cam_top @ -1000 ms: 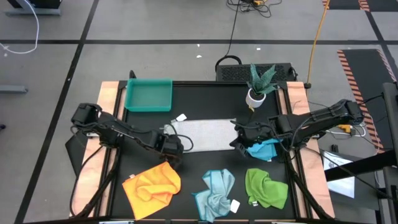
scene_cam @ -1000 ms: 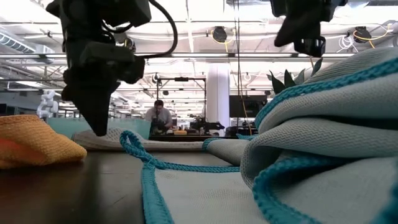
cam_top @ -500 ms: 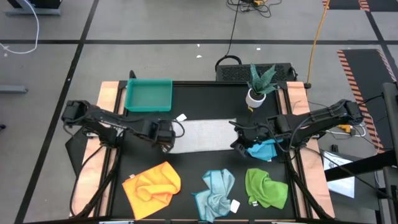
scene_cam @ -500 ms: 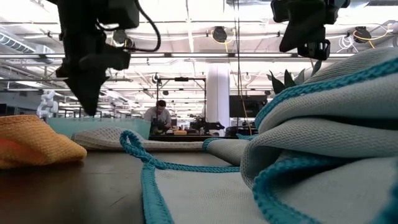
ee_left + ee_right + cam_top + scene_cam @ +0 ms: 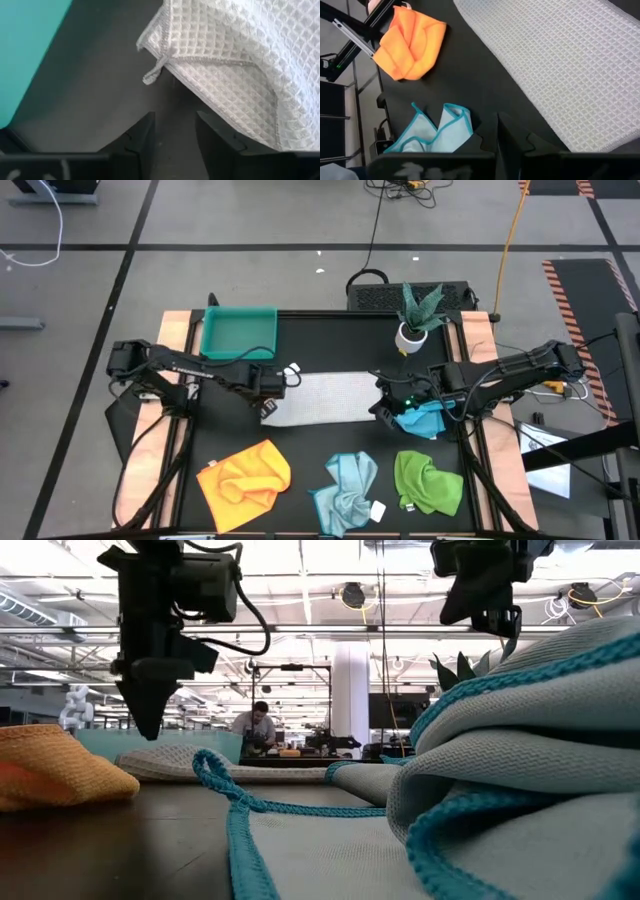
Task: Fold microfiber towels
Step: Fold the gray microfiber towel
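Note:
The white-grey towel (image 5: 322, 397) lies folded and flat on the black table top, mid-table; the left wrist view shows its upper layer over a lower one (image 5: 225, 75). My left gripper (image 5: 266, 390) hovers open just off the towel's left end, fingers (image 5: 137, 137) clear of the cloth. My right gripper (image 5: 384, 408) hangs shut off the towel's right end, above the bright blue towel (image 5: 428, 421). Along the near edge lie the yellow-orange (image 5: 245, 473), pale blue (image 5: 348, 485) and green (image 5: 428, 483) towels, each crumpled.
A teal tray (image 5: 238, 333) stands at the far left and a potted plant (image 5: 415, 318) at the far right. Bare black table shows between the white-grey towel and the near row of towels. A person sits far off in the room (image 5: 257, 727).
My left gripper has lifted off the left end of the white-grey towel and moved toward the table's far edge, a little to the left. The towel stays flat where it was. My right gripper has kept still.

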